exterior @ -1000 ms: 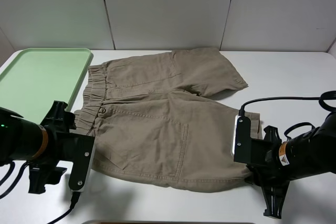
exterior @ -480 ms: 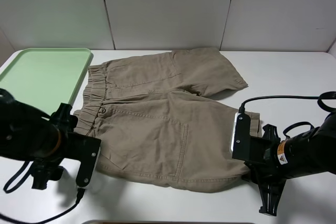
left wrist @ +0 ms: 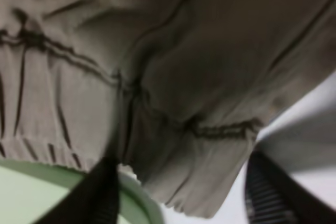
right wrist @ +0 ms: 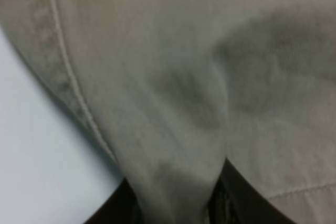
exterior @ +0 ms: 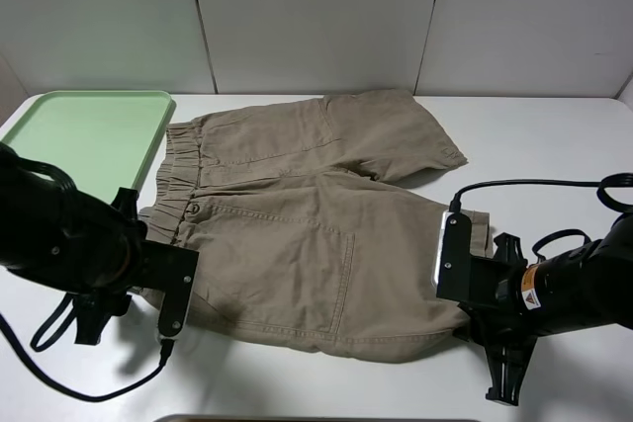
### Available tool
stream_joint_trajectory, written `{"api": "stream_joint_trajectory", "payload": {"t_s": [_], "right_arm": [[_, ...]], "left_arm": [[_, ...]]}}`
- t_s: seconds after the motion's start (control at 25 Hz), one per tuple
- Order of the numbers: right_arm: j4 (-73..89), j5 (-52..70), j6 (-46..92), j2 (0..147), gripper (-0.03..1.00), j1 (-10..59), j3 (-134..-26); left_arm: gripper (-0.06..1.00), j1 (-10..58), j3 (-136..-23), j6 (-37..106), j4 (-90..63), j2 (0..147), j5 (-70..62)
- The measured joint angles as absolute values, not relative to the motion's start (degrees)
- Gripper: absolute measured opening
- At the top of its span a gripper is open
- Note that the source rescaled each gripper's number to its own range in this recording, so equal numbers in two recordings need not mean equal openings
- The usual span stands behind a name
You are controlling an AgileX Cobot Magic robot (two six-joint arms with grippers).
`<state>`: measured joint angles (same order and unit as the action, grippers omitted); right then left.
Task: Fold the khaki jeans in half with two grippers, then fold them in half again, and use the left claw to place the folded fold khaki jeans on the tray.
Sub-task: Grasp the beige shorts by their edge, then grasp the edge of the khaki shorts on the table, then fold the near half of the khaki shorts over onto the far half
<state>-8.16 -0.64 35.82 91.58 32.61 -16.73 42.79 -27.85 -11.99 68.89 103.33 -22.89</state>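
Exterior high: khaki jeans point(exterior: 297, 234) face waistband-left; right pincer point(right wrist: 176, 205) clamps hem, left pincer point(left wrist: 181, 195) half-open.

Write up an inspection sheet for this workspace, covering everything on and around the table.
Surface: white table, no spills seen.
Job's things: khaki jeans spread flat, unfolded; tray at the waistband end, nothing on its visible part.
Clutter: nothing seen.
Grippers: left gripper open, straddling the waistband corner; right gripper shut on cloth at a leg hem.
Cables: black cables trail from both arms over the table.
Surroundings: white panel walls.
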Motion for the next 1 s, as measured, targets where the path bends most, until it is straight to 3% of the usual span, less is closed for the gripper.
{"api": "stream_joint_trajectory", "payload": {"t_s": [0.28, 0.48, 0.64, 1.0], "right_arm": [[-8.1, -0.69, 35.82, 91.63, 0.31, 32.61, -16.73], [-8.1, -0.85, 35.82, 91.63, 0.27, 32.61, -16.73], [-8.1, 0.0, 35.82, 91.85, 0.01, 32.61, -17.61], [-7.86, 7.18, 35.63, 90.56, 0.0, 32.61, -21.11]], "left_arm": [[0.26, 42.79, -27.85, -12.28, 66.23, 103.59, -21.73], [0.01, 42.79, -27.85, -12.46, 63.59, 103.68, -21.27], [0.01, 42.79, -27.85, -12.46, 62.86, 103.68, -21.27], [0.01, 43.94, -27.8, -12.41, 59.25, 101.1, -21.23]]}}
